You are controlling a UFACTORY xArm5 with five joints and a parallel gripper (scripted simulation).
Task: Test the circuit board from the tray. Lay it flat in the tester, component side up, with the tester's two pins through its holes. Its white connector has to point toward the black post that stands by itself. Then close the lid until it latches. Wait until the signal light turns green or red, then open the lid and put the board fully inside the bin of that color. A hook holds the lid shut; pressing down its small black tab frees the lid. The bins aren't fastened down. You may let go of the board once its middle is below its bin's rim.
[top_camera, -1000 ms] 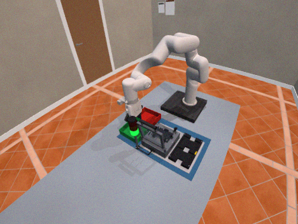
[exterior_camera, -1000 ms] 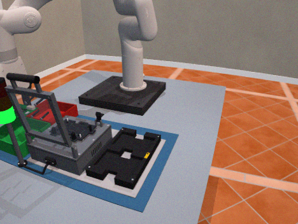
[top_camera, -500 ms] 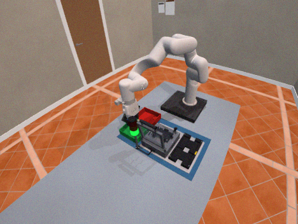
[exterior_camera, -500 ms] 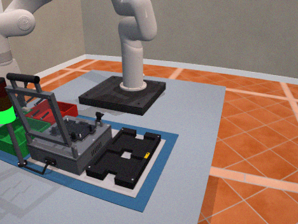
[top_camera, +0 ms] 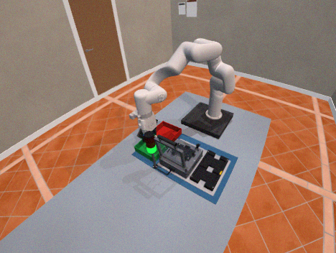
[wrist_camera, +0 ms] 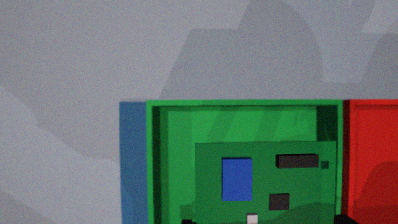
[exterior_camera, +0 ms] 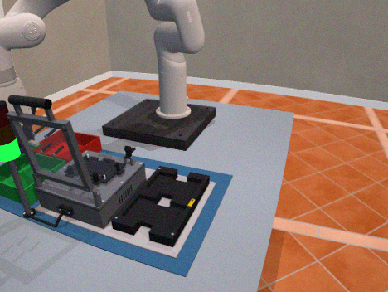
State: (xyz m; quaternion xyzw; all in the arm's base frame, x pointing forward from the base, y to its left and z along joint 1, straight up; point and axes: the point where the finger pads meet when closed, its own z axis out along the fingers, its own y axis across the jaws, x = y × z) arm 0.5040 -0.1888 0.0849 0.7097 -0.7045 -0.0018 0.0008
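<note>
With the signal light [top_camera: 151, 149] [exterior_camera: 9, 151] showing green, the circuit board [wrist_camera: 210, 175] is at the green bin [top_camera: 143, 153] [exterior_camera: 18, 182] [wrist_camera: 240, 103], component side up. Wrist view: board sits toward the bin's 5 o'clock, its edge close along the 3 o'clock wall; lower part cut off by the frame. Can't tell whether its middle is below the rim. Gripper [top_camera: 147, 132] [exterior_camera: 18, 93] [wrist_camera: 266, 221] has its fingers well spread, closed on the board, one fingertip at either side. Red bin [top_camera: 170, 131] [exterior_camera: 89, 143] [wrist_camera: 372, 102] stands just beside the green one, at 3 o'clock in the wrist view. Exterior view: lid [top_camera: 180, 158] [exterior_camera: 79, 153] raised on the tester [top_camera: 194, 162] [exterior_camera: 83, 203]; hook [top_camera: 197, 146] [exterior_camera: 129, 151] upright at the tester's 1 o'clock, black tray [top_camera: 215, 163] [exterior_camera: 141, 207] near its 4 o'clock.
</note>
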